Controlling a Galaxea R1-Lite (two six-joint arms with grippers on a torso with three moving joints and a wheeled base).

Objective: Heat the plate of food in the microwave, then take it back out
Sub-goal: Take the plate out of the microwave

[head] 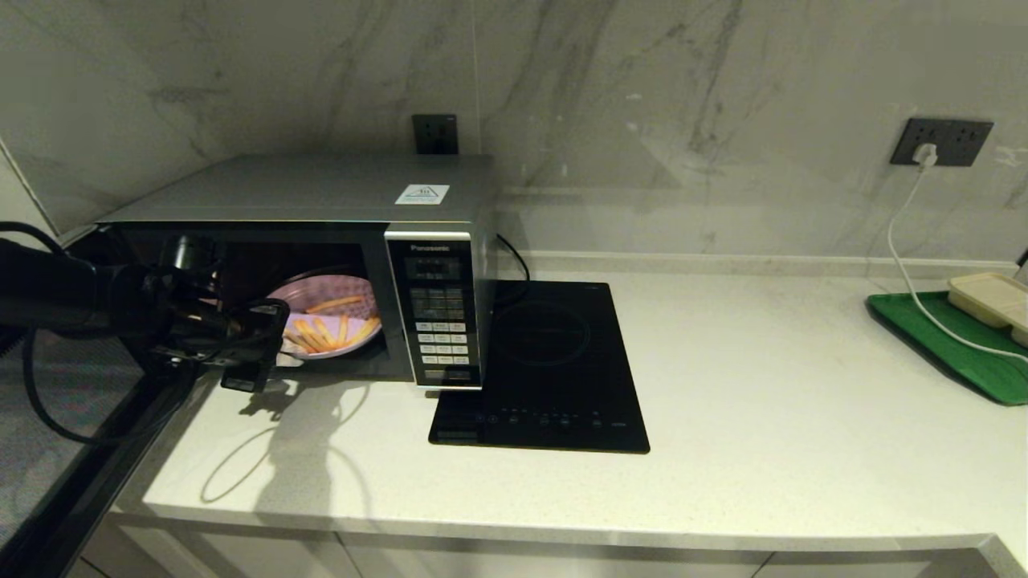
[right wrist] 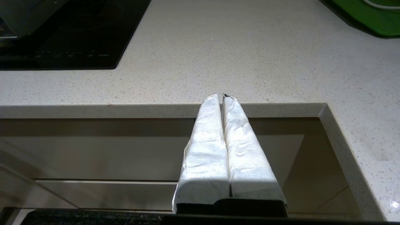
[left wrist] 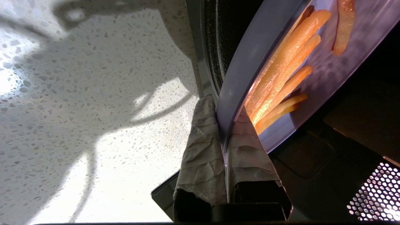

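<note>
The silver microwave (head: 321,189) stands at the counter's left with its door swung open toward the left. Inside it lies the plate of food (head: 345,309), pale lilac with orange-yellow fries (left wrist: 287,62). My left gripper (head: 277,337) reaches into the opening from the left. It is shut on the plate's near rim (left wrist: 250,62), one padded finger above the rim and one below (left wrist: 223,106). The plate tilts slightly in the cavity. My right gripper (right wrist: 222,97) is shut on nothing, parked low before the counter's front edge, out of the head view.
A black induction cooktop (head: 554,361) lies right beside the microwave. At the far right a green tray (head: 948,337) holds a beige container (head: 992,297), with a white cable (head: 907,265) running from a wall socket. The open door (head: 80,482) juts out at the left.
</note>
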